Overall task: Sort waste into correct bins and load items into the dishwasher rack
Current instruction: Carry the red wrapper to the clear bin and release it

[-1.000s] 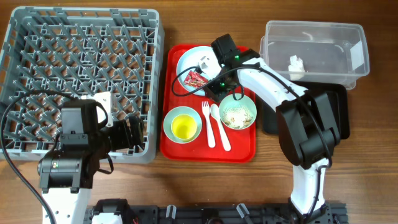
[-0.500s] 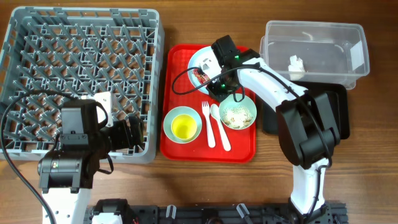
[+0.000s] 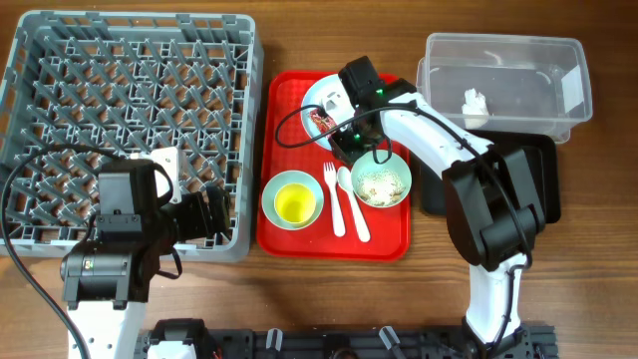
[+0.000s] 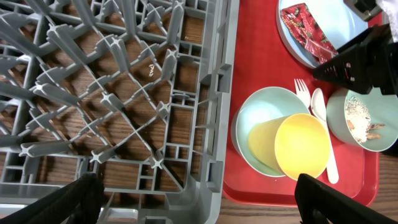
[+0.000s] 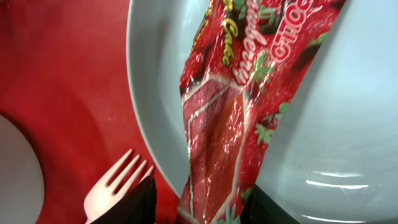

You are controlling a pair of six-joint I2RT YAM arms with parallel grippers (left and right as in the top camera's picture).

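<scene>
The right gripper [image 5: 199,205] hung over the pale-blue plate [image 5: 348,124] on the red tray [image 5: 62,74], its 2 jaws spread either side of the red wrapper [image 5: 224,124], apparently ready to pinch it.

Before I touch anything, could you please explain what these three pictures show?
Two robot arms work at a table. One picture looks down from above; the others come from a camera on each wrist. On the table: a dishwasher rack, a clear tub, a black tray, and a red tray with a plate, two bowls, a yellow cup, fork and spoon. The left gripper is open and empty over the rack. The right gripper straddles a red wrapper on the plate, apparently not yet closed.
</scene>
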